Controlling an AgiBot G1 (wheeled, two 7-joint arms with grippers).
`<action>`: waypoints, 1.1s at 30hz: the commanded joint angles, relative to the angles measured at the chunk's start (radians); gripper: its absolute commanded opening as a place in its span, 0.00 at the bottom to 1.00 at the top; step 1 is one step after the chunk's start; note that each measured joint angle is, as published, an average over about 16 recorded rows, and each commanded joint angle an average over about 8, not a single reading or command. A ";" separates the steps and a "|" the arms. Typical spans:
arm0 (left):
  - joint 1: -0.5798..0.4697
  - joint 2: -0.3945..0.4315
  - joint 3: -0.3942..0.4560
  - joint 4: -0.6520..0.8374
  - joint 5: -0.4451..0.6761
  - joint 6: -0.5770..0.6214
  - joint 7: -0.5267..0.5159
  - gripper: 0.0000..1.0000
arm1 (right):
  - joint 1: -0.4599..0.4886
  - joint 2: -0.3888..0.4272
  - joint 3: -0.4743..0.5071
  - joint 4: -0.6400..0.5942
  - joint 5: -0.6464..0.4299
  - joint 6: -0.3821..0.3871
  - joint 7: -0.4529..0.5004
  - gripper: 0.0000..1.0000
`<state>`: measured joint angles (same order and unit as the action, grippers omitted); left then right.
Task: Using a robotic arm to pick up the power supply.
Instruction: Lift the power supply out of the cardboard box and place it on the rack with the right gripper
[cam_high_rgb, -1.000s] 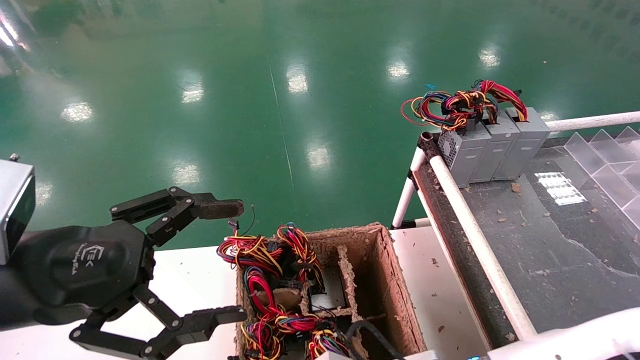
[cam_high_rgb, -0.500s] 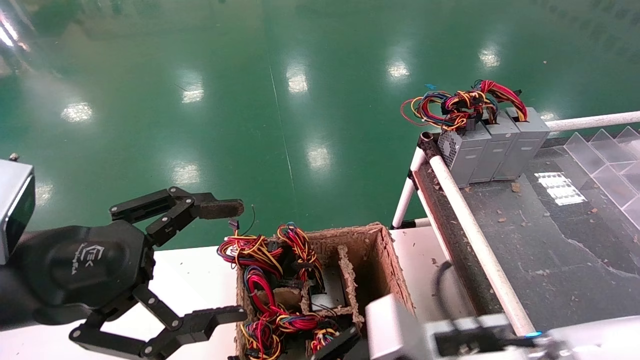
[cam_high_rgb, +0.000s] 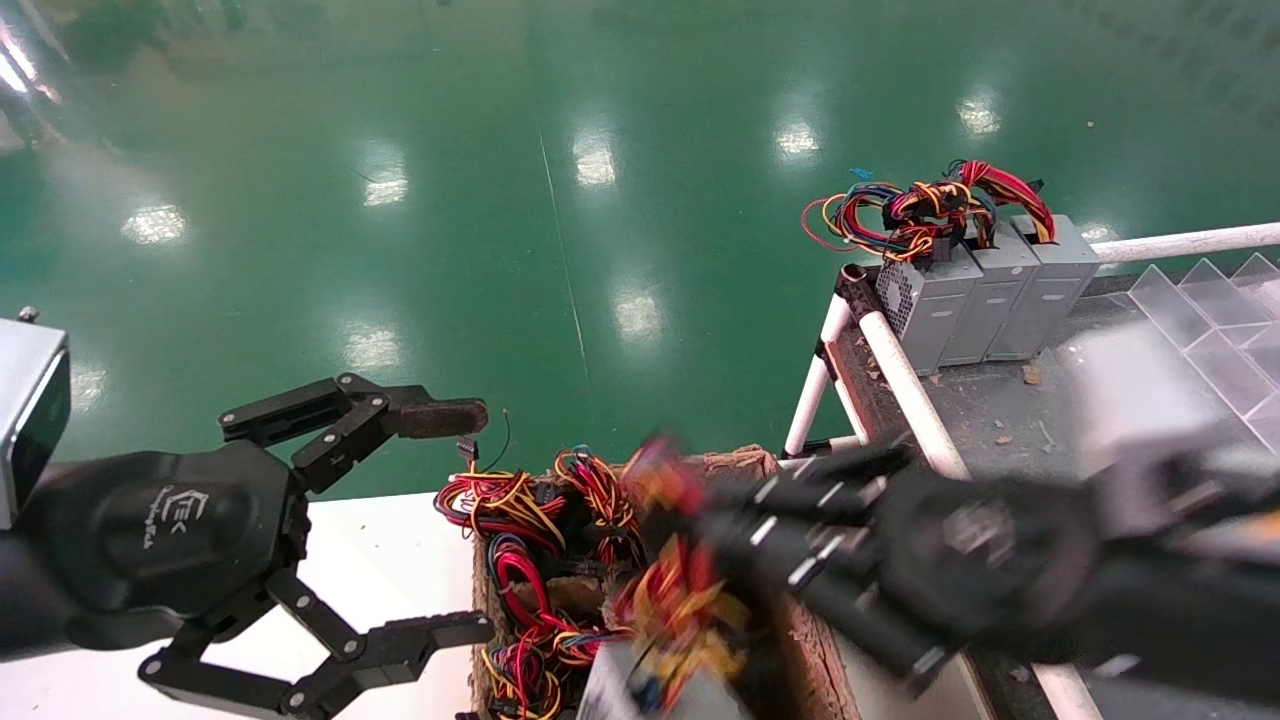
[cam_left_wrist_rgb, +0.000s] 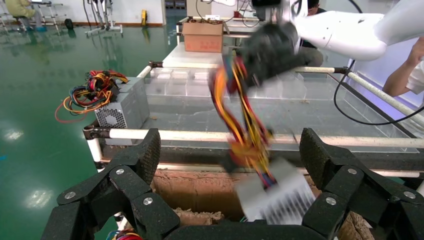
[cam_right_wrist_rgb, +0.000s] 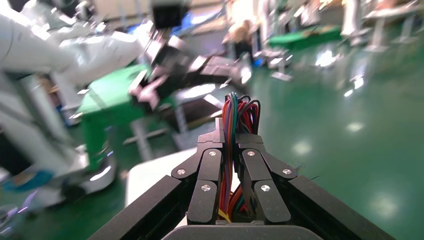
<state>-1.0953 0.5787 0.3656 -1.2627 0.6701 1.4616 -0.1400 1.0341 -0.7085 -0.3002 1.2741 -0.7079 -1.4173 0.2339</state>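
Observation:
My right gripper (cam_high_rgb: 745, 525) hangs above the brown pulp box (cam_high_rgb: 752, 466), motion-blurred. It is shut on the red, yellow and orange wire bundle (cam_right_wrist_rgb: 240, 107) of a grey power supply (cam_high_rgb: 640, 692), and the box-shaped body dangles below by those wires. In the left wrist view the power supply (cam_left_wrist_rgb: 281, 198) hangs tilted over the box's rim, with the right gripper (cam_left_wrist_rgb: 270, 50) above it. My left gripper (cam_high_rgb: 470, 522) is parked open over the white table to the left of the box, holding nothing.
More wire bundles (cam_high_rgb: 520, 510) fill the box's left compartments. Three grey power supplies (cam_high_rgb: 985, 290) stand in a row on the dark belt at the right, behind a white rail (cam_high_rgb: 895, 365). Clear dividers (cam_high_rgb: 1210, 320) lie at the far right.
The right arm came in from the bottom right, went down at the box, and now has risen with the power supply hanging by its wires. The left arm has not moved.

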 joint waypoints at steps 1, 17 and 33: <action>0.000 0.000 0.000 0.000 0.000 0.000 0.000 1.00 | 0.000 0.023 0.031 -0.013 0.036 -0.001 -0.010 0.00; 0.000 0.000 0.000 0.000 0.000 0.000 0.000 1.00 | 0.003 0.212 0.205 -0.168 0.072 0.082 -0.154 0.00; 0.000 0.000 0.000 0.000 0.000 0.000 0.000 1.00 | -0.003 0.278 0.207 -0.380 -0.014 0.129 -0.221 0.00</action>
<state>-1.0953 0.5786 0.3659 -1.2627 0.6699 1.4615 -0.1399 1.0247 -0.4294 -0.0875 0.9037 -0.7134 -1.2897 0.0130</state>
